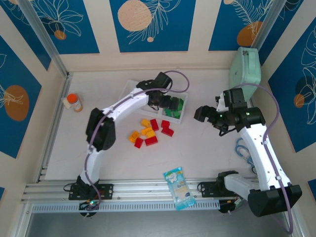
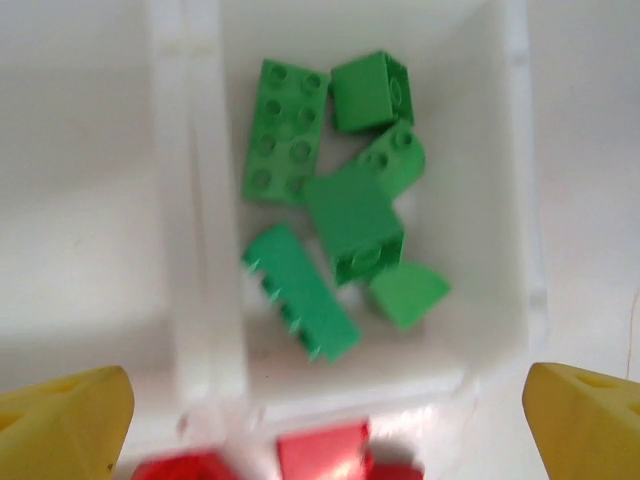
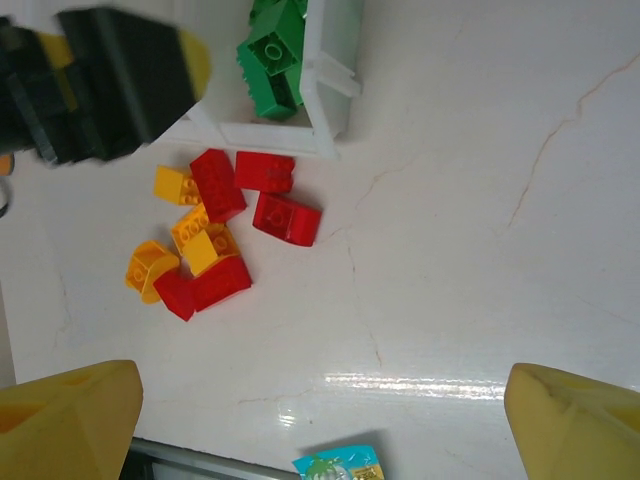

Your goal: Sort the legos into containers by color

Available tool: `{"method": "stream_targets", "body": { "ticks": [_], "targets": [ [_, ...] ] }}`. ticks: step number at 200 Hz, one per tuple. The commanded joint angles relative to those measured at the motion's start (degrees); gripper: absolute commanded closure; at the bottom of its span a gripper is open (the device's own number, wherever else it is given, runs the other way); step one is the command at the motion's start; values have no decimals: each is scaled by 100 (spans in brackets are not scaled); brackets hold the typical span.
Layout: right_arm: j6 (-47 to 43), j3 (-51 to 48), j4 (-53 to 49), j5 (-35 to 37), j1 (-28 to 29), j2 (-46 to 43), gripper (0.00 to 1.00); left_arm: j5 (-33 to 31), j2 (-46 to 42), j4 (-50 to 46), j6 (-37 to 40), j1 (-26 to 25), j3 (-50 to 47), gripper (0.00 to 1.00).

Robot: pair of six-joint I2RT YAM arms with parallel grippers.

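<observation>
While legos (image 2: 350,215) (green) lie in tray (image 2: 200,200), pkt (image 1: 180,188) unreadable.

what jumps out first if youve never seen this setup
The heap of green legos in the end compartment of the white tray, with the left hand open right above it. Next, the loose scatter of red and yellow-orange legos on the table just in front of the tray.

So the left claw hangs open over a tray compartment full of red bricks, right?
No, those bricks are green, as the left wrist view shows. The rest holds: the left claw is open over that tray compartment.
</observation>
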Motion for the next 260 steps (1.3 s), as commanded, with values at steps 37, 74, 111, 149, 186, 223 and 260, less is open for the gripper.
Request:
{"method": "stream_targets", "body": {
  "ticks": [37, 74, 111, 149, 186, 223, 260],
  "targets": [
    [72, 275, 182, -128, 432, 359, 6, 144, -2725, 263, 371, 282, -3142, 1],
    [138, 398, 216, -42, 747, 568, 6, -74, -3703, -72, 290, 291, -4354, 3],
    [239, 445, 140, 56, 916, 647, 8, -104, -3616, -385, 381, 504, -4694, 11],
    [196, 634, -62, 185, 942, 605, 8, 45, -3082, -399, 507, 729, -4617, 29],
    [196, 652, -164, 263, 943, 535, 7, 86, -2820, -184, 531, 798, -4630, 36],
    [196, 686, -220, 311, 942, 544, 8, 158, -2613, -87, 704, 850, -4519, 36],
    [168, 810, -301, 338, 943, 630, 7, 353, -2151, -276, 1063, 848, -4108, 36]
  ]
}}
